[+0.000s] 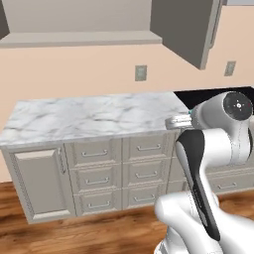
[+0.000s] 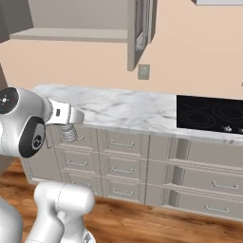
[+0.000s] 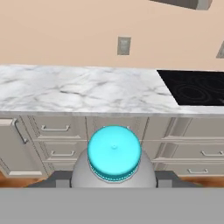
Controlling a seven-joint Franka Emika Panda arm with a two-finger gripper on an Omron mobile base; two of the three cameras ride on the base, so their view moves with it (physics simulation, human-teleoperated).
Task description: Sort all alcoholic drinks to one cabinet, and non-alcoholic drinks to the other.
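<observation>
The claw (image 3: pixel 113 186) is clenched on a small stubby clear plastic bottle with a pale teal cap (image 3: pixel 114 158). In the hand view the round cap faces the camera, the bottle's clear shoulders spread beneath it, and the dark finger tips (image 3: pixel 168 178) press against either side of the body. In the left base view a sliver of teal (image 1: pixel 191 113) shows beside the arm's wrist, with the bottle held in the air in front of the drawers rather than resting on anything. In the right base view the bottle (image 2: pixel 70 132) hangs ribbed and pale below the wrist.

Beyond it runs the white marble table (image 3: pixel 78 89), carried on grey drawer fronts (image 3: pixel 54 129). A black glass cooktop (image 3: pixel 197 87) is set into the table to the right. A grey wall outlet (image 3: pixel 124 45) sits on the peach wall above, and an upper grey cabinet door (image 1: pixel 188 30) stands open.
</observation>
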